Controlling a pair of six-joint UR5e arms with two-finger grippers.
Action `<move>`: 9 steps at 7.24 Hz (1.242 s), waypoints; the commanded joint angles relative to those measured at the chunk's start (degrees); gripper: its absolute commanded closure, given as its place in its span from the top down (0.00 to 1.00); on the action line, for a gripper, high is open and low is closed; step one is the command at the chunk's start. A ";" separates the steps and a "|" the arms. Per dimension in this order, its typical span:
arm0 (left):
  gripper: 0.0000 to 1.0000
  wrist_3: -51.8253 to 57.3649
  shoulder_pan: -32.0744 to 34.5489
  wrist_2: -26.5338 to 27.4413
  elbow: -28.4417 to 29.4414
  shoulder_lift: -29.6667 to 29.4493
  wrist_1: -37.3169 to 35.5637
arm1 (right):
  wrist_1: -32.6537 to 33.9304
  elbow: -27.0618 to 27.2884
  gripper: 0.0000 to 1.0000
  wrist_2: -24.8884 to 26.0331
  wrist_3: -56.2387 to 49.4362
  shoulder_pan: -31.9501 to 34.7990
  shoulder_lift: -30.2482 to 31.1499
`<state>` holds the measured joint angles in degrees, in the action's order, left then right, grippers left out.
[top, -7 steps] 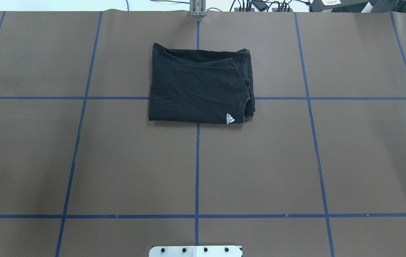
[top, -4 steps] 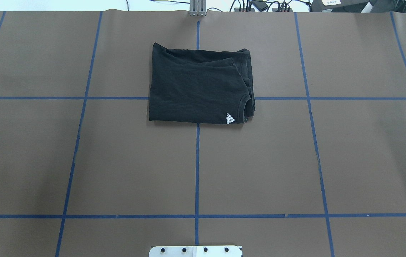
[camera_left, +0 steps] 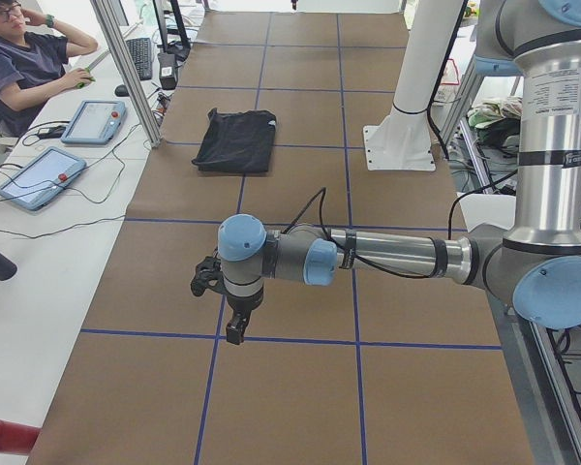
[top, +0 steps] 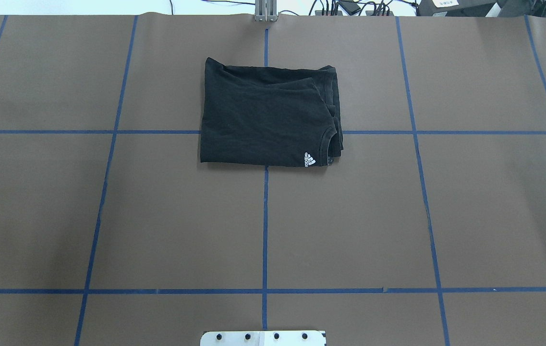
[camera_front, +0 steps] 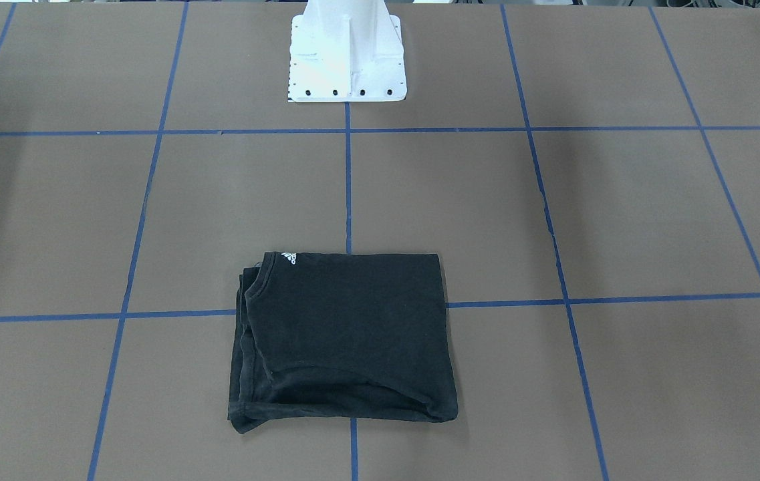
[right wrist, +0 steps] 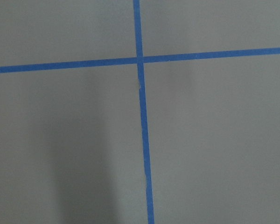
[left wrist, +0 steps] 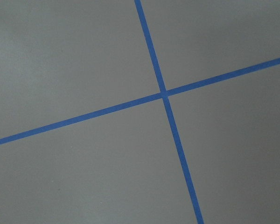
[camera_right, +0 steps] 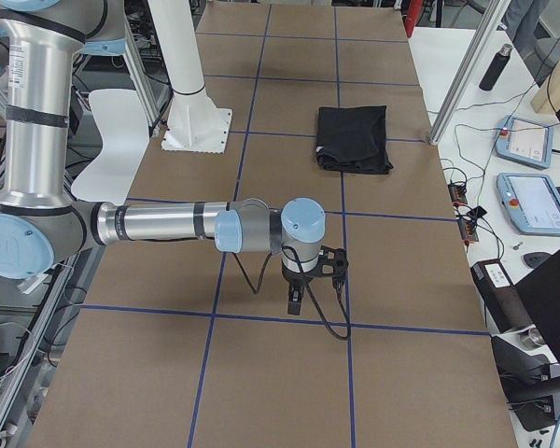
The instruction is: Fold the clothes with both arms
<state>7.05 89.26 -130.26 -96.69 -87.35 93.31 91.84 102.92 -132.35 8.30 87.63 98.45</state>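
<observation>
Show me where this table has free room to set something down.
Bare brown table lies between the folded black T-shirt and the white pedestal base, and beside the shirt. Avoid the table's ends: the left arm and right arm hang over them.

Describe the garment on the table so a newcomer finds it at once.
Start at the brown table gridded with blue tape, and follow the centre line away from the white pedestal base. The black T-shirt lies folded into a rectangle across that line. It is the only cloth there, with a small white mark at one corner.
</observation>
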 commanded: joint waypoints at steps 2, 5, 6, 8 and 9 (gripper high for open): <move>1.00 -6.88 -0.05 -1.57 -1.22 0.08 0.12 | 0.00 0.00 1.00 0.07 0.14 0.00 0.16; 1.00 -6.88 -0.05 -2.11 -1.22 0.17 0.03 | 0.09 0.00 1.00 0.16 0.22 0.09 0.25; 1.00 -6.88 -0.05 -2.11 -1.22 0.08 0.12 | 0.09 0.00 1.00 0.16 0.31 0.09 0.25; 1.00 -6.97 -0.05 -2.11 -1.22 0.08 0.03 | 0.09 0.00 1.00 0.16 0.23 0.00 0.34; 1.00 -6.97 -0.05 -2.11 -1.22 0.08 0.03 | 0.09 0.00 1.00 0.16 0.31 0.00 0.34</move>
<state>0.12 89.21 -132.36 -97.91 -87.27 93.37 91.93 102.92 -132.19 8.57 87.67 98.76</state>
